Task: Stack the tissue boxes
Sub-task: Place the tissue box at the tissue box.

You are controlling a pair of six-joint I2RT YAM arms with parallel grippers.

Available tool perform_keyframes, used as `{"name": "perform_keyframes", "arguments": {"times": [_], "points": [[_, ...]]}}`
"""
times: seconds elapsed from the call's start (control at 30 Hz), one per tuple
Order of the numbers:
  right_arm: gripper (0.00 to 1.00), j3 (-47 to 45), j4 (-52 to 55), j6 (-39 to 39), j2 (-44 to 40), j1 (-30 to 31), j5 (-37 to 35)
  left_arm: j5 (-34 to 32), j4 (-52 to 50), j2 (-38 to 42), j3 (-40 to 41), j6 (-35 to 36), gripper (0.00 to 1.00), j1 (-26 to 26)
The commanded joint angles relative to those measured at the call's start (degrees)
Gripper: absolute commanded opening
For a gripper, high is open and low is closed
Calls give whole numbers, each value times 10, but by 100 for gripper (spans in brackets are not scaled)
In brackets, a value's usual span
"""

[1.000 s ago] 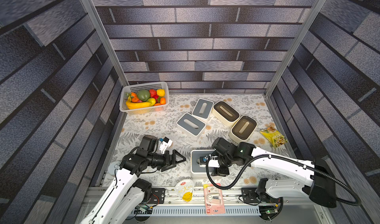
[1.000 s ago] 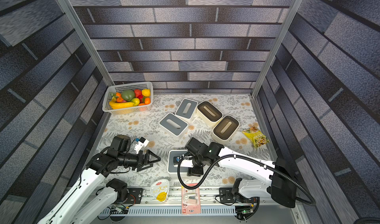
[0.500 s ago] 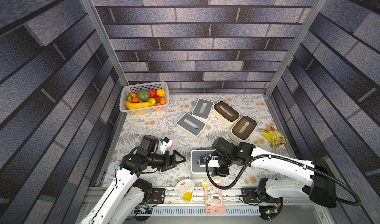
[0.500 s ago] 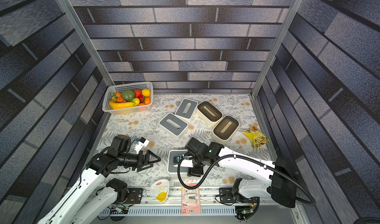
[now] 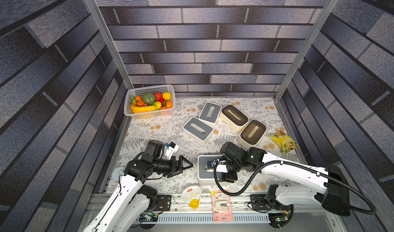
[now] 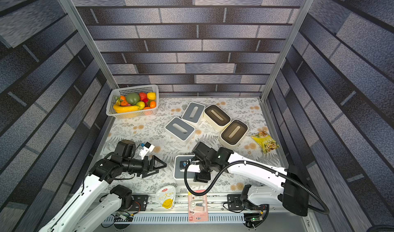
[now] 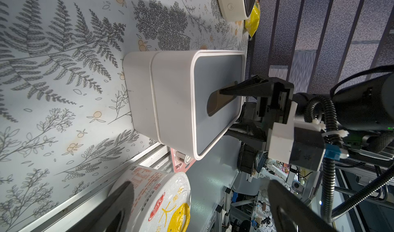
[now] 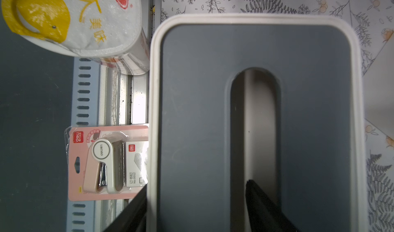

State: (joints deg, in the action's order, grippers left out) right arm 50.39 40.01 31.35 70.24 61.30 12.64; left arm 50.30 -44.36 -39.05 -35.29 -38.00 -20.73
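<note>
The grey-lidded box (image 8: pixel 191 113) sits at the table's front middle, lid up, with its long axis and slot running left to right. The right gripper (image 8: pixel 196 186) straddles its front half, partly spread and not clamping: one finger (image 8: pixel 262 201) is in the slot, clear of the slot's edge, and the other (image 8: pixel 136 207) is outside the front wall. The left gripper (image 5: pixel 185 167) hangs just beside the box, spread wide and empty.

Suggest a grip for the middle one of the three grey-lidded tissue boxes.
Likely the lid strip between the oval slot and the near long wall of the middle grey-lidded tissue box, taken from straight above, one jaw in the slot, one outside. The box lies flat, lid up, with bare mat along that wall; the far wall is crowded by another grey-lidded tissue box.
</note>
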Motion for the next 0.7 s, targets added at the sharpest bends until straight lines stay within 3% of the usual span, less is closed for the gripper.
{"name": "perform_keyframes", "arguments": {"times": [0.0,0.67], "points": [[70,-2,-4,-7,-14,7,-2,-7,-1,7,5,-1,100,-5],[73,-6,0,-5,-42,7,2,-18,-8,5,0,2,100,-6]]}}
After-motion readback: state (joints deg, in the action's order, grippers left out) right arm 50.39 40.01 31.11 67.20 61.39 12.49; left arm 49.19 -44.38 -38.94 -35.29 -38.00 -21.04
